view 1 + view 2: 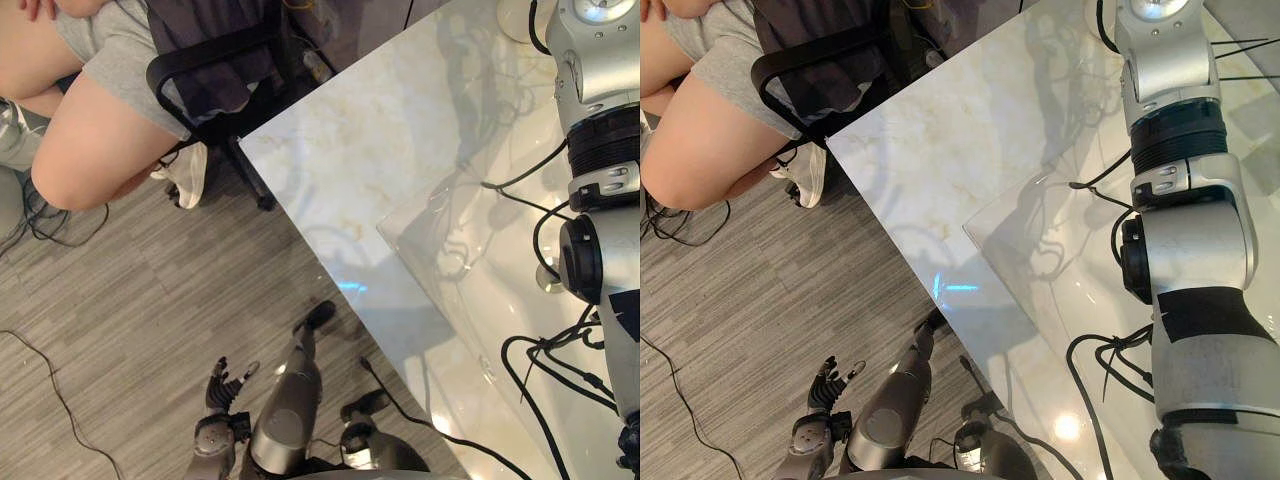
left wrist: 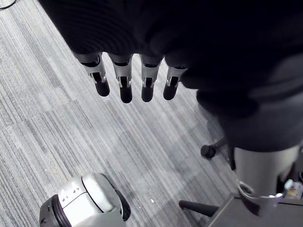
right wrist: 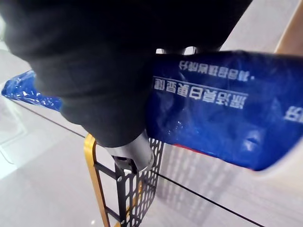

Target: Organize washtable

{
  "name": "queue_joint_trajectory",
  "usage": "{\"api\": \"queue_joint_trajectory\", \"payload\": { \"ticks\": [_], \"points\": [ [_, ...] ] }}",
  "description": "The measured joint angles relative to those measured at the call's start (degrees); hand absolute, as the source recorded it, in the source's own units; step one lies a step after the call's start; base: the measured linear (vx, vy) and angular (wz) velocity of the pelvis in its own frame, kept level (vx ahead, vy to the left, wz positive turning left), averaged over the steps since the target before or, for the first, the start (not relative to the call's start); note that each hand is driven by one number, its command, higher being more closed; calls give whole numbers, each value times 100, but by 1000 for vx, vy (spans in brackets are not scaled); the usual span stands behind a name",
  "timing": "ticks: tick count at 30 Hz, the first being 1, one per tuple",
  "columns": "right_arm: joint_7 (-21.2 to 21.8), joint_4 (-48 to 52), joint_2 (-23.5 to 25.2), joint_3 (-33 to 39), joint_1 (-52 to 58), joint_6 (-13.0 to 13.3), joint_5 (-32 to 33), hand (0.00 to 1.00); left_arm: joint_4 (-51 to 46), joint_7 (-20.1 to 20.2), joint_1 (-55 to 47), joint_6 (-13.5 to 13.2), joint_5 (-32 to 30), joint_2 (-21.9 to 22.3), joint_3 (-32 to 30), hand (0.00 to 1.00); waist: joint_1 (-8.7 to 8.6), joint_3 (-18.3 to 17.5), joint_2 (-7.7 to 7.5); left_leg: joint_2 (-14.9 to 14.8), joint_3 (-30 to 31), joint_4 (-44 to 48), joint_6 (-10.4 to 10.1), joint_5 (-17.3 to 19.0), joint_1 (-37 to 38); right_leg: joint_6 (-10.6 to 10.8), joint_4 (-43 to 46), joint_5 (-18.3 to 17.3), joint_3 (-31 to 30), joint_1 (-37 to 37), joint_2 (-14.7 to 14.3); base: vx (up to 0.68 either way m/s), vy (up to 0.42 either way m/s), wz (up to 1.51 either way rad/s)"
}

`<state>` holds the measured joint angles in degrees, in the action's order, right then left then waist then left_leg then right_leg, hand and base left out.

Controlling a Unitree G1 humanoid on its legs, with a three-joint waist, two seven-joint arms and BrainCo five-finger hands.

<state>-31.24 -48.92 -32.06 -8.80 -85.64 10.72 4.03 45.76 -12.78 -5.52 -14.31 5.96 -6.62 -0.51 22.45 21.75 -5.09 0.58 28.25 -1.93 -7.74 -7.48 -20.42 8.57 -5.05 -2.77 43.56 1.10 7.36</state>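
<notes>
Right hand clasps a blue pack, fingers and thumb curled round it. The pack is glossy, crinkled film with white print and a red strip along one edge. It is held just above a black mesh basket with a yellow frame, over the pale marble worktop. Left hand hangs over the grey floor, fingers straight, holding nothing.

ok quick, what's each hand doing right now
left hand: open, holding nothing
right hand: closed on a blue printed plastic pack
</notes>
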Motion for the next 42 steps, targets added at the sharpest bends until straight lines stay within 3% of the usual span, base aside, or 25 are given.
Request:
{"api": "queue_joint_trajectory", "payload": {
  "ticks": [26, 32, 42],
  "points": [
    [-117, 551, 88, 437, 426, 14, -19, 0, 202, 8, 1, 12, -3, -37, 7, 0, -218, -57, 12, 18, -1, -4, -9, -9, 124, -1, -9, -2, 29, 146, 1, -2, 6, 1],
    [-127, 917, 148, 433, 538, 16, -143, 0, 432, 9, -3, 73, -16, -37, 6, 0, -291, -421, 13, 31, -17, -4, -8, -10, 154, -1, -17, -1, 6, 166, 22, 1, 15, -3],
    [-138, 1647, 136, 429, 543, 174, -255, 0, 550, 27, -11, 152, -84, -45, 3, 0, -311, -672, -17, -26, -122, -127, 20, -43, 336, 0, 6, 3, -121, 245, 39, -19, 29, -5]
  ]
}}
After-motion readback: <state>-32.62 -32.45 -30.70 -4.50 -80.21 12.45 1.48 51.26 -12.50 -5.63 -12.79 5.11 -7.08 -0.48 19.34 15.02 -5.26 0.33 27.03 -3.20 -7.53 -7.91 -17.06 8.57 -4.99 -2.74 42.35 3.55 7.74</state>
